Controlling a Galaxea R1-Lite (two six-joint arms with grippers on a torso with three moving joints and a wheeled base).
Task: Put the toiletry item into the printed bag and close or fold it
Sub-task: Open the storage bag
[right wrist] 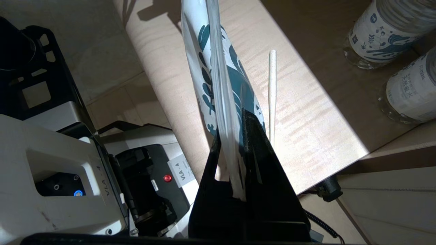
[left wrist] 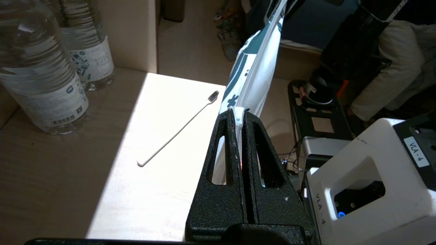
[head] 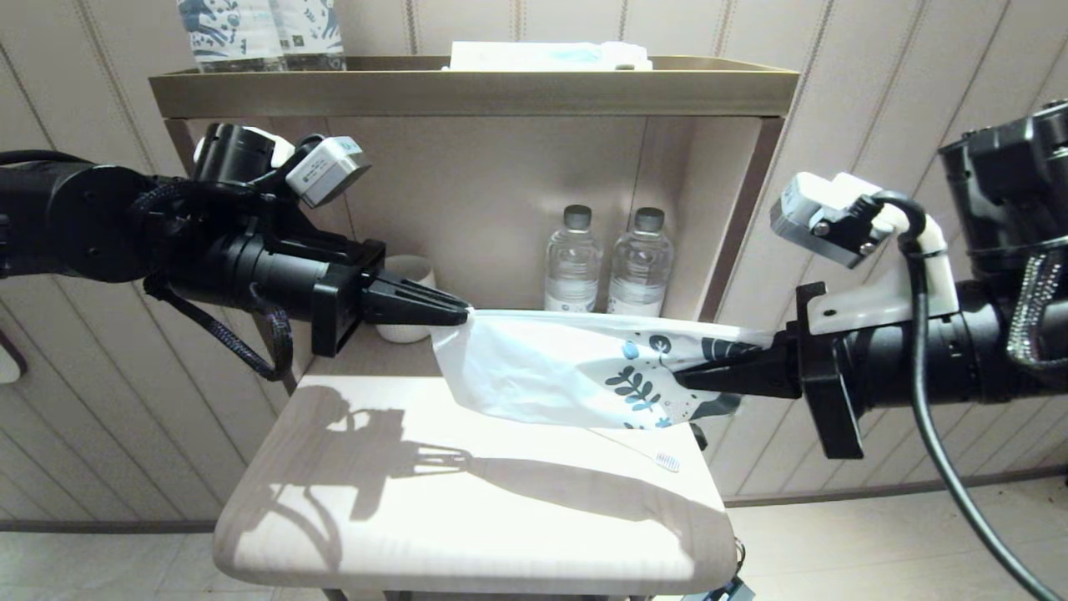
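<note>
The printed bag hangs stretched between my two grippers above the small table. My left gripper is shut on its plain white end, pinching the white zip slider. My right gripper is shut on the end with the blue leaf print. The toiletry item, a thin cream toothbrush, lies flat on the table under the bag's printed end, outside it. The left wrist view shows the toothbrush beside the bag. In the right wrist view its handle runs along the table.
Two water bottles stand in the alcove behind the bag, and a white cup stands behind my left gripper. A tray shelf overhead carries more bottles and a white packet. The table's front edge is rounded.
</note>
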